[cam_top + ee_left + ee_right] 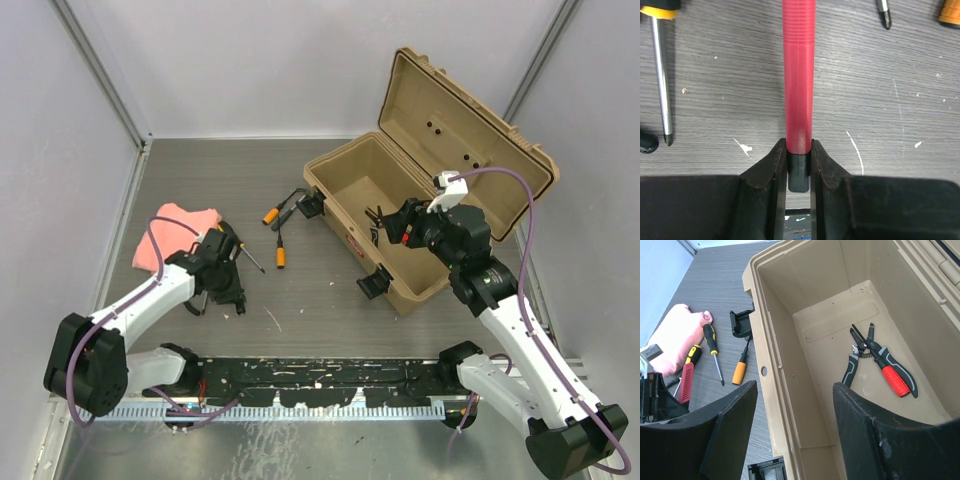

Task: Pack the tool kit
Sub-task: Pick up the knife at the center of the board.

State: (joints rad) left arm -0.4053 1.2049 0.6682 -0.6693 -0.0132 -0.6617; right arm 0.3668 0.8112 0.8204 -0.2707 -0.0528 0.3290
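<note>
Concealed and cropped items, three views.
Left wrist view: the red handle point(799, 75) runs off the top edge, working end unseen; its black butt sits partly covered between the fingers of the left end effector point(799, 152). A yellow-and-black screwdriver point(660, 75), a separate screwdriver tip point(883, 12) and an orange handle point(950, 12) are cropped at the top edge; a black item point(646, 142) at the left edge cannot be identified. Top view: the right end effector point(377, 225) overhangs the case point(460, 120) and masks part of its floor. Right wrist view: case walls cut off top and right.

Pink cloth point(180, 212) on grey table point(320, 300)
</note>
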